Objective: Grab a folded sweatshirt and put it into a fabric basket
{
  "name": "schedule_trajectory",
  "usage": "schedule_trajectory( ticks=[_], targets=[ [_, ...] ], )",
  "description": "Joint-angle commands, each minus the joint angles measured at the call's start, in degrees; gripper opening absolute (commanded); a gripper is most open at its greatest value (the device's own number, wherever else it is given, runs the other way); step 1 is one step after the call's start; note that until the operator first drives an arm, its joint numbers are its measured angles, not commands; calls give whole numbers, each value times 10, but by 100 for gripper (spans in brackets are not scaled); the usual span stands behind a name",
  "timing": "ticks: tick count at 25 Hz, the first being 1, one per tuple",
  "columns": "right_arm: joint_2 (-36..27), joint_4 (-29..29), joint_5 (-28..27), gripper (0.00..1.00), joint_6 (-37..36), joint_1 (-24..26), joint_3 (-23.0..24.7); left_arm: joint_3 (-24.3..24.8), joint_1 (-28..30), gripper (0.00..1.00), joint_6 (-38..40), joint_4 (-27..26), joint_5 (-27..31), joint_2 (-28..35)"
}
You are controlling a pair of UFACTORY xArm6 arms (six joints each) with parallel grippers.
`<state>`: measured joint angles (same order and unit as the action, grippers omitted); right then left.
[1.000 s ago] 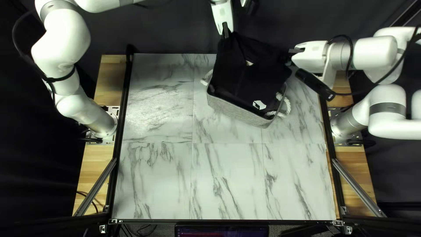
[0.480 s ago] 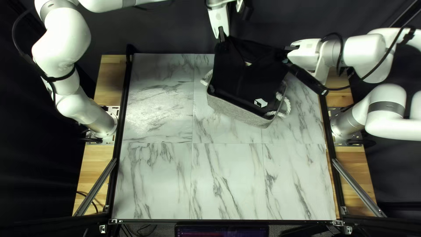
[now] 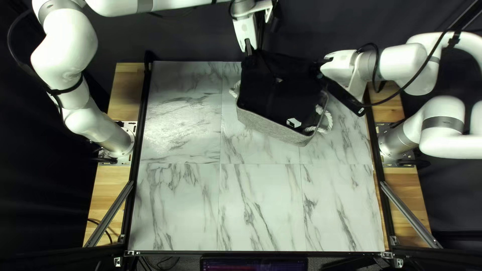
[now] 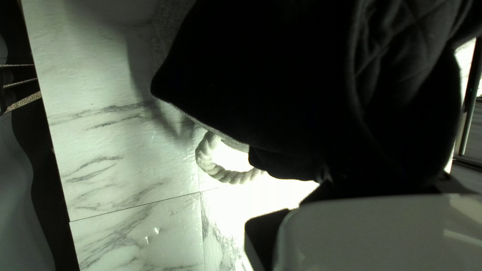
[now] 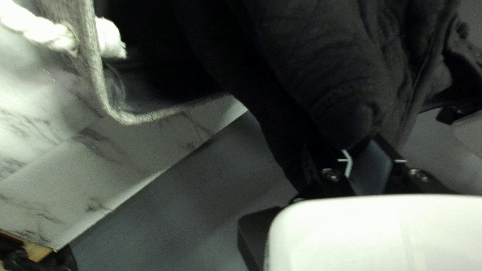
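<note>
A black cloth sweatshirt [image 3: 278, 98] with a small white patch [image 3: 293, 122] lay partly in a grey fabric basket [image 3: 271, 127], its lower part within the walls and its upper part raised toward the two grippers. The basket stood on the white, grey-veined marble-patterned tabletop [image 3: 181, 200], near the far edge and right of the middle, its long side slanting to the table's edges. A thick white rope handle [image 3: 234, 91] curved from its left end, and a second rope handle [image 3: 328, 121] hung from its right end.

The left gripper [image 3: 249, 51] was at the sweatshirt's far left corner, near the tabletop's far edge. Whether it was open or closed could not be told, since dark cloth and shadow hid the detail in the left wrist view. That view showed the sweatshirt spreading ahead of the gripper and draping over the basket's rim, close to the first rope handle.

The right gripper [image 3: 318, 68] was at the cloth's far right side. In the right wrist view its black fingers were drawn close together, pinching a gathered fold of the sweatshirt. Beside that fold, the basket's corner and part of its dark inside were visible, with the second rope handle passing through the wall.
</note>
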<state>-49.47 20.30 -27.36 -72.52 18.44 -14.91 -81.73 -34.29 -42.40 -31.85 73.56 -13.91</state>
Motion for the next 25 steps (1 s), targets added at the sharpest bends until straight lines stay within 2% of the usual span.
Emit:
schedule_trajectory(
  ticks=[1, 7, 11, 21, 25],
  targets=[
    [-15, -17, -21, 0, 30, -22, 4, 13, 7, 0, -1, 0, -7, 5],
    [1, -22, -21, 0, 73, -48, 9, -2, 7, 0, -2, 5, 5, -5],
    [38, -20, -13, 0, 91, -58, -3, 4, 6, 0, -6, 6, 1, -7],
    [23, -12, -34, 0, 120, -61, -14, -2, 12, 0, 0, 8, -13, -39],
    [12, -41, -22, 0, 135, -51, -3, -1, 8, 0, -8, 8, -15, -44]
  ],
)
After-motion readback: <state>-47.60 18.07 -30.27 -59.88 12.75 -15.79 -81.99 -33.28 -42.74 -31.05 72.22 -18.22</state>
